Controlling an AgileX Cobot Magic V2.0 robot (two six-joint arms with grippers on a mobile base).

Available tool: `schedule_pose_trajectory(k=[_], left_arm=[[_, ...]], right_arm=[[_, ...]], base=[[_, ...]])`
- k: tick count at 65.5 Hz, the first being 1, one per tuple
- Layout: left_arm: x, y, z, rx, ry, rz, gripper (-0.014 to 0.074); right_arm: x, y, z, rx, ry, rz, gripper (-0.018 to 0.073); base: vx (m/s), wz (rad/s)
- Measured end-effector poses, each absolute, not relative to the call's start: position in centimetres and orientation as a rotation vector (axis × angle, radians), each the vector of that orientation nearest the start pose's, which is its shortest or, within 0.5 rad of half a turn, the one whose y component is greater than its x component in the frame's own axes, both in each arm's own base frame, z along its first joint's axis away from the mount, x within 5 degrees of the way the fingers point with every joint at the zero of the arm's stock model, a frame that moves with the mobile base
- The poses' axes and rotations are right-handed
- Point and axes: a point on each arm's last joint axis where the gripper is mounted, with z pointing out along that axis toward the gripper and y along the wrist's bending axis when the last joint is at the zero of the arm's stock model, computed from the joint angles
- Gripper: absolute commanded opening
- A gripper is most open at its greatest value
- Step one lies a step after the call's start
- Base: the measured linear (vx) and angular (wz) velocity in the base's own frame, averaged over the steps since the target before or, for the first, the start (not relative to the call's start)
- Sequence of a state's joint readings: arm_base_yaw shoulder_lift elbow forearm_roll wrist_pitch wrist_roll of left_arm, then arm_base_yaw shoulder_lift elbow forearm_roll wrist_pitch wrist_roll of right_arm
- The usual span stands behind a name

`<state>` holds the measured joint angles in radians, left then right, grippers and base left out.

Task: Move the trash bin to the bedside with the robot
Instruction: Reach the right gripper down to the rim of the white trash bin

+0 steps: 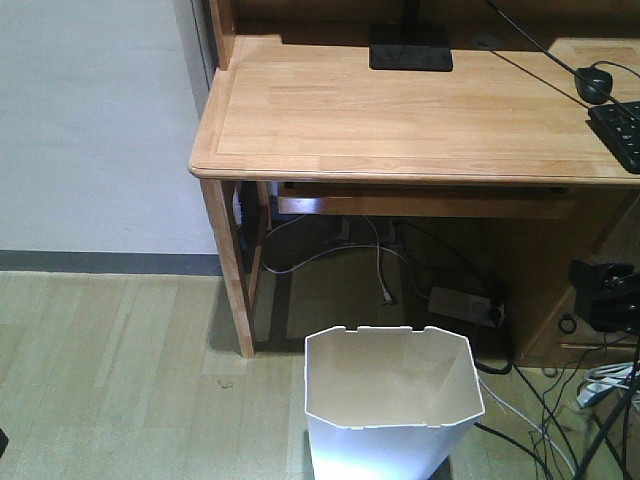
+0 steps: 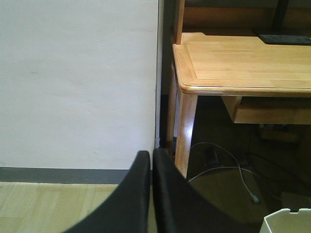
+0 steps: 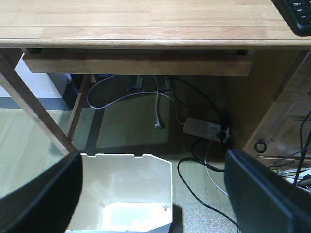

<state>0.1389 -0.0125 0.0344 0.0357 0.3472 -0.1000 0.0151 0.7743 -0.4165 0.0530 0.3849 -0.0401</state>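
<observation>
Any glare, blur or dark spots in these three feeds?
Front view: the trash bin is blown out bluish-white on its lower front wall; under the desk is dim. Left wrist view: the shut left tool is a soft, dark blur; a glossy streak runs down the desk leg. Right wrist view: the open right tool is out of focus at both bottom corners.

White trash bin [image 1: 392, 400] stands upright on floor [image 1: 120, 370] before the desk [image 1: 400, 110].
</observation>
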Motion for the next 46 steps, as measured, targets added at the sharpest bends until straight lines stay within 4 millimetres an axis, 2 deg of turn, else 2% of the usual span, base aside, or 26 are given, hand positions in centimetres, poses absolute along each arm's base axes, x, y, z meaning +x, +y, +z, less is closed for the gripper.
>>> schedule_pose_trajectory(k=[12,18,32,39,46], left_arm=[[5.3,0.8,17.1,-0.198,1.842,0.062,-0.0006],[5.3,0.8,17.1,-0.198,1.842,0.062,-0.0006],[5.3,0.8,17.1,-0.198,1.842,0.062,-0.0006],[5.3,0.8,17.1,-0.198,1.842,0.062,-0.0006],[5.3,0.8,17.1,-0.198,1.842,0.062,-0.0006]], right_arm=[[14.5,0.4,24.7,0.003,2.249,0.049,0.0578],[15.1,0.5,25.2,0.008,2.283,0.054,0.0576],[19.2,0.6,26.7,-0.011,2.434,0.05,0.0576],[21.4,0.6,26.2,-0.05,2.531,0.04,0.0576],[23.6,0.6,24.8,-0.089,2.619,0.031,0.0576]], base=[[0.0,0.0],[0.0,0.0],[0.0,0.0],[0.0,0.0],[0.0,0.0]])
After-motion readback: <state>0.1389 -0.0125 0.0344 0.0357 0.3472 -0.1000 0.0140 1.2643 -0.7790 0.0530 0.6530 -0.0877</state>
